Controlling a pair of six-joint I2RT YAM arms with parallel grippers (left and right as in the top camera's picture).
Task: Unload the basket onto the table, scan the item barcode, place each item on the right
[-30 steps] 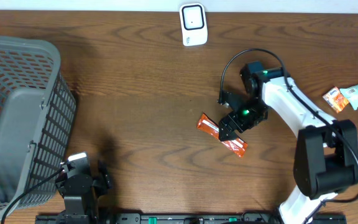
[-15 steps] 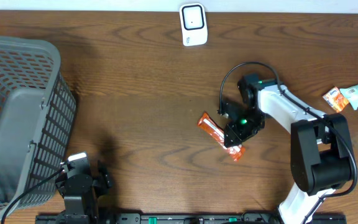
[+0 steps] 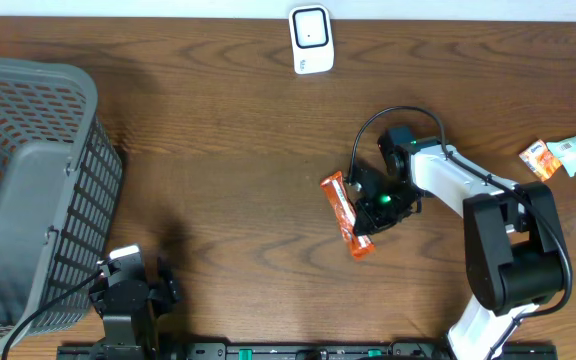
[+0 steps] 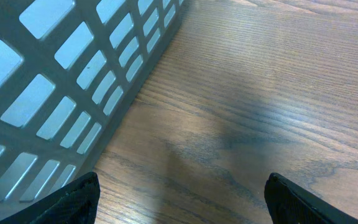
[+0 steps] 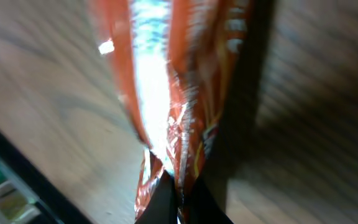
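Overhead: high up, looks straight down, sees whole table [image 3: 218,200] from far away. Left wrist: low and near, looks down at slant, sees wood and basket [image 4: 55,93] wall (same basket sits at left edge in overhead). Right wrist: very, very near, blurry, orange wrapper [image 5: 166,93] fills view; overhead shows same wrapper mid-table, small.

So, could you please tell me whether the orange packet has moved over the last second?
Yes. The orange packet, pinched by the right gripper, has swung round: it now lies steeper, its upper end pointing more toward the white scanner.
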